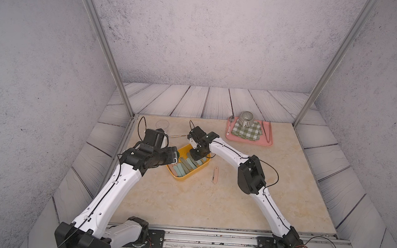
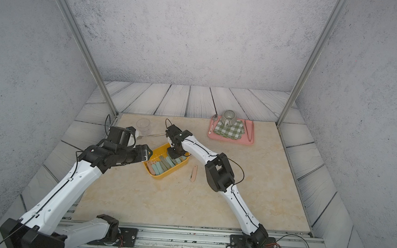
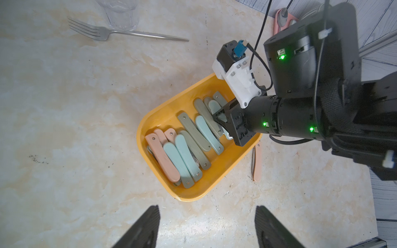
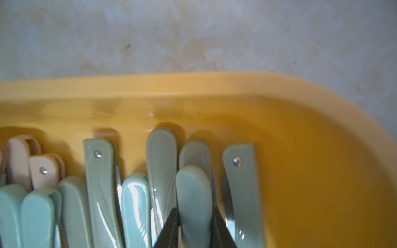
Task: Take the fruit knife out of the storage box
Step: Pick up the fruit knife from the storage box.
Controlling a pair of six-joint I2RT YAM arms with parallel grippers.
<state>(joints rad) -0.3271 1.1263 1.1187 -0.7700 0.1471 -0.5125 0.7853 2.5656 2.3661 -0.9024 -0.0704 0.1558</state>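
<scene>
The yellow-orange storage box sits left of the table's middle and holds several folded fruit knives in teal, olive and pink. My right gripper reaches down into the box's far end. Its two black fingers press on either side of a pale teal fruit knife that lies among the others. My left gripper hovers open over bare table just off the box's near left end, with nothing between its fingers.
One pink folded knife lies on the table right of the box. A fork and a clear glass stand behind the left arm. At the back right, a pink tray carries a striped cup, checked cloth, spoon and tongs.
</scene>
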